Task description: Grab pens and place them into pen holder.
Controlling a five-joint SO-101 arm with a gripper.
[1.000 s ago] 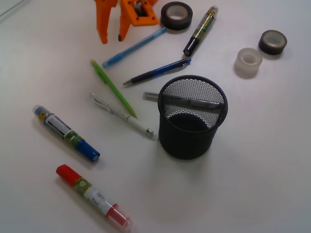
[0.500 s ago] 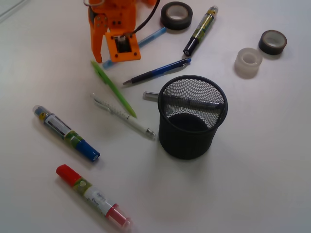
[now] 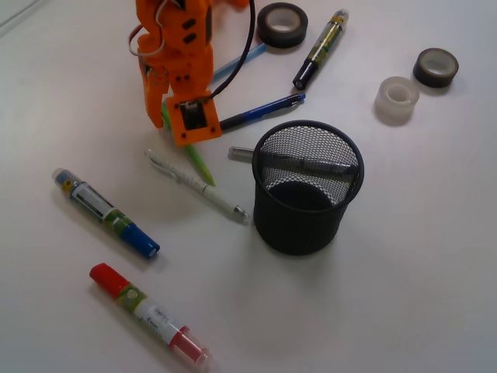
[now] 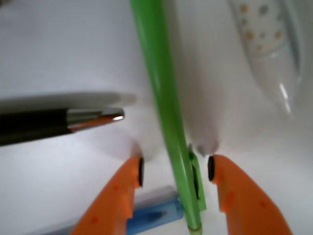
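My orange gripper [image 3: 168, 124] is open and low over the table, straddling the clip end of a green pen [image 3: 199, 162]. In the wrist view the green pen [image 4: 165, 103] runs between the two fingertips of the gripper [image 4: 175, 170], with a gap on each side. The black mesh pen holder [image 3: 307, 189] stands to the right and is empty, with a grey pen [image 3: 311, 165] lying behind it. A dark blue pen [image 3: 264, 111] and a light blue pen [image 3: 233, 65] lie by the gripper; a white pen [image 3: 199, 185] lies in front of it.
A blue-capped marker [image 3: 105, 212] and a red marker [image 3: 147, 313] lie at the front left. A black marker [image 3: 320, 48] and a dark tape roll [image 3: 282, 24] are at the back. Two more tape rolls [image 3: 397, 99] sit at the right.
The gripper has moved forward and down from the back edge, onto the green pen's upper end. The pens and the holder have not moved.
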